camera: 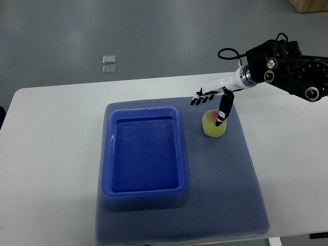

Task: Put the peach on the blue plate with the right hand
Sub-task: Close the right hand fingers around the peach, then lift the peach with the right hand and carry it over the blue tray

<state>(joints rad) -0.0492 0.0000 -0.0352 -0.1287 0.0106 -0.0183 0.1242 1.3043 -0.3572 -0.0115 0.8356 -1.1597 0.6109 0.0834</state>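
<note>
A yellow-green peach with a pink blush stands on the blue mat, just right of the blue plate, a deep rectangular tray. My right hand comes in from the right edge and hovers just above the peach. Its fingers are spread out toward the left and the thumb points down over the peach's right side. The hand holds nothing. The left arm does not show.
The tray and the peach lie on a blue-grey mat on a white table. The right arm's black forearm hangs over the table's far right corner. Two small clear squares lie on the floor beyond the table.
</note>
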